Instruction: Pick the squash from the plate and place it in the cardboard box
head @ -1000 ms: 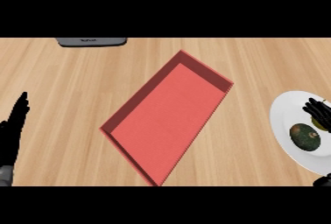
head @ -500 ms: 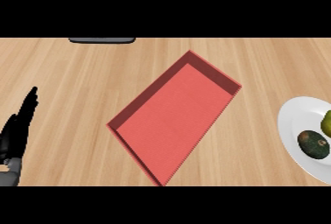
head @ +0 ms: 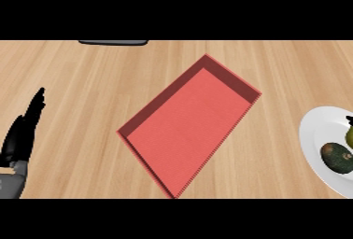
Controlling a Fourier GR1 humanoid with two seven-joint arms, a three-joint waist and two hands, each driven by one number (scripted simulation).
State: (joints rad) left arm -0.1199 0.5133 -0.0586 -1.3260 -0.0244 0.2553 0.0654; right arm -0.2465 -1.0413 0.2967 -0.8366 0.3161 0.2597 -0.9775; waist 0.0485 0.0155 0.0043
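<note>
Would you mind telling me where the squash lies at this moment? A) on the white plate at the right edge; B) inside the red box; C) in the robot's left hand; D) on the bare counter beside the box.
A: the dark green squash lies on the white plate at the view's right edge, apart from the red box, which holds nothing.
</note>
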